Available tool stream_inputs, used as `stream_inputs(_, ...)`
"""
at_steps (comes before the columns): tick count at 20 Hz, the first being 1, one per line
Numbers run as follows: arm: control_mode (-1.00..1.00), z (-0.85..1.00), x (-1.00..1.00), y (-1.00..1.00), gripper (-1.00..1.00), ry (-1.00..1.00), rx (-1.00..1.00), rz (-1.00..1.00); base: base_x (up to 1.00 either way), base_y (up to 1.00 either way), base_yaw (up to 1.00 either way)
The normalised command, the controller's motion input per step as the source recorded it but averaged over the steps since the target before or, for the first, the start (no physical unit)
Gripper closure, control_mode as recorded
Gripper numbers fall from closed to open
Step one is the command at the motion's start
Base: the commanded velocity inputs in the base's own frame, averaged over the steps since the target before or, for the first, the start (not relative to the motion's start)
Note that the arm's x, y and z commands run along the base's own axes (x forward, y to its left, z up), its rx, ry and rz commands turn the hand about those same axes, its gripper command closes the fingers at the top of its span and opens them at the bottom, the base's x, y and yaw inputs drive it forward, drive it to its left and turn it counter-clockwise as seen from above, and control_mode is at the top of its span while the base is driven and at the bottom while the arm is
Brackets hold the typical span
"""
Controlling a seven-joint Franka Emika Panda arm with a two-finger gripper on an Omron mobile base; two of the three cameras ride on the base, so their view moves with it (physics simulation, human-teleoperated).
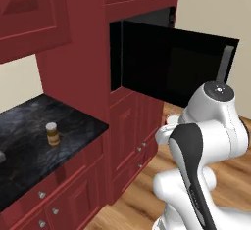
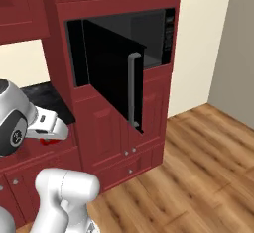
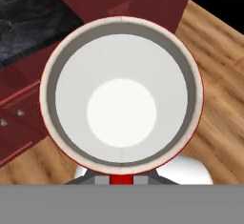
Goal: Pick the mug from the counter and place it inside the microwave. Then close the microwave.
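Microwave (image 2: 149, 33) door (image 2: 116, 78) open, table (image 1: 29, 126) now holds just the jar (image 1: 52, 133), hand (image 2: 49, 130) clamped on mug (image 3: 121, 92) over the floor: carry step, next lift into the cavity; hand view alone shows its empty white interior.

Microwave (image 2: 149, 29) opening: left uncovered, cavity reachable from the front.
Door (image 1: 171, 67): swung outward, handle (image 2: 132, 88) projecting, the left approach blocked.
Counter (image 1: 29, 131): jar (image 1: 52, 134) standing near the edge.
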Motion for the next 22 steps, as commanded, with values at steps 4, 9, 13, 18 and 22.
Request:
stream_inputs(4, 1.0, 0.0, 0.0, 0.0, 1.0, 0.0, 0.0, 0.0, -0.38, -0.7, 0.0)
stream_inputs(9, 1.0, 0.0, 0.0, 0.0, 1.0, 0.0, 0.0, 0.0, -0.08, -0.66, 0.11)
stream_inputs(13, 1.0, 0.0, 0.0, 0.0, 1.0, 0.0, 0.0, 0.0, 0.02, -0.8, 0.15)
stream_inputs(18, 1.0, 0.0, 0.0, 0.0, 1.0, 0.0, 0.0, 0.0, 0.3, -0.99, 0.02)
stream_inputs(22, 1.0, 0.0, 0.0, 0.0, 1.0, 0.0, 0.0, 0.0, 0.55, -0.94, -0.02)
